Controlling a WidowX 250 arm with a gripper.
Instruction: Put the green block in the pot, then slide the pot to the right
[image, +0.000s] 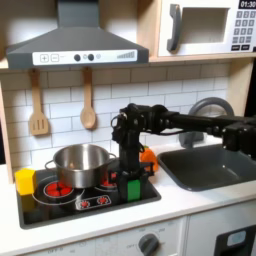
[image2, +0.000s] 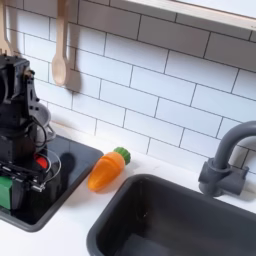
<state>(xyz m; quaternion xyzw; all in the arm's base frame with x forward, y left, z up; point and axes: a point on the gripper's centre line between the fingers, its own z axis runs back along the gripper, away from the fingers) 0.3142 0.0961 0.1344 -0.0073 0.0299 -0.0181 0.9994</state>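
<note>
Green plastic cube-like block (image: 131, 187) sits low on the black stovetop (image: 60, 205) at about 4 o'clock from the shiny silver metal pot (image: 80, 163), between the black gripper's (image: 130, 183) jaws, which look closed on it, likely ready to lift it. Count: one green block, one pot, one yellow block (image: 24, 181), one orange carrot toy (image2: 108, 169) on the counter (image2: 70, 225).
</note>
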